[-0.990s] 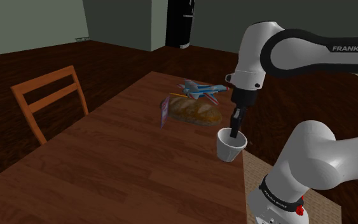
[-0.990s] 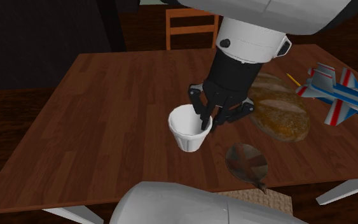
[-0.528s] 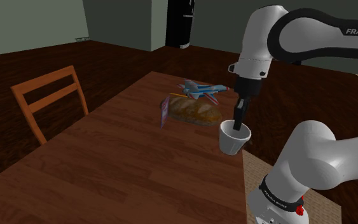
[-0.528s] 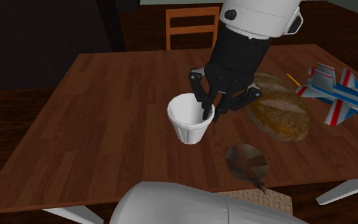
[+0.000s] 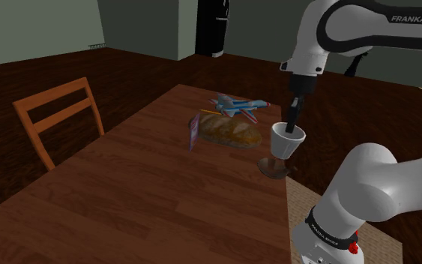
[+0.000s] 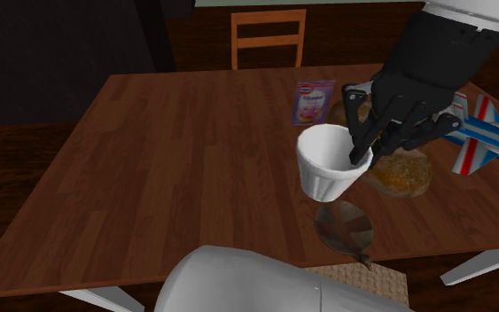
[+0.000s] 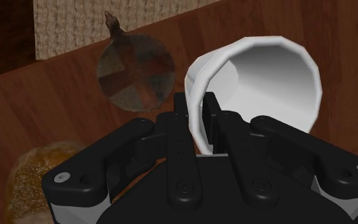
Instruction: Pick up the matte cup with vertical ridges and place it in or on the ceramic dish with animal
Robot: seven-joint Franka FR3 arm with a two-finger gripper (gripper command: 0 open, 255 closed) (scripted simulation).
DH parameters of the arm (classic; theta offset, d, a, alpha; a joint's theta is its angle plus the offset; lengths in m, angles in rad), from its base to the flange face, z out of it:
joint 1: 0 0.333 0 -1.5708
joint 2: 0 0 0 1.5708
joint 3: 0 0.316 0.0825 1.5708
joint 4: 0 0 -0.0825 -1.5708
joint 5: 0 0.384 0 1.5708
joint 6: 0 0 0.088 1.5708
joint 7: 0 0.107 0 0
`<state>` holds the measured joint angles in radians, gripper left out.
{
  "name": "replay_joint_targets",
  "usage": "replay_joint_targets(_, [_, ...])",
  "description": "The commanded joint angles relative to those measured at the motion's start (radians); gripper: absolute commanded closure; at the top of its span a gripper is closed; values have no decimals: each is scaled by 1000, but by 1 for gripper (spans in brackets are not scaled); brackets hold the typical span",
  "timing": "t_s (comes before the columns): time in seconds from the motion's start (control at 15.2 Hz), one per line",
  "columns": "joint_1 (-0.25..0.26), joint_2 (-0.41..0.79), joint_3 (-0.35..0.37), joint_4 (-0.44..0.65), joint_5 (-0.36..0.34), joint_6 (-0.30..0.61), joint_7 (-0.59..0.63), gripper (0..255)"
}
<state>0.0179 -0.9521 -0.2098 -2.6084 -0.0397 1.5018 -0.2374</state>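
The white cup [image 5: 287, 141], with vertical ridges down its sides, hangs in the air clear of the wooden counter [image 5: 149, 195]. The black pincer [image 5: 291, 127] is clamped on its wall, one finger inside the mouth and one outside, as the wrist view shows at the cup's rim [image 7: 260, 83]. In the second exterior view the cup [image 6: 330, 161] leans a little in the pincer [image 6: 360, 156], its open mouth upward. Just below it, near the counter's edge, lies the brown dish [image 5: 273, 168], round, with a small pointed figure at its rim; cup and dish do not touch. Beyond the dish's edge of the counter lies a woven mat [image 7: 95, 19]. A loaf of bread [image 5: 230, 130] sits near the dish, with a pink packet [image 6: 313, 102] beside it and a blue, white and red toy plane [image 5: 237, 106] just behind. A wooden chair [image 5: 55, 116] stands at the counter's far side.
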Motion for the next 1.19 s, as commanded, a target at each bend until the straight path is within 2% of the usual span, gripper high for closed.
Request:
replay_joint_targets(0.0, [-15, 33, -46, 32, -41, 0, -45, 255])
replay_joint_targets(0.26, [-35, 123, -149, 139, -119, -13, -150, 255])
replay_joint_targets(1.12, [-51, 123, -190, -32, -156, 157, -157, 255])
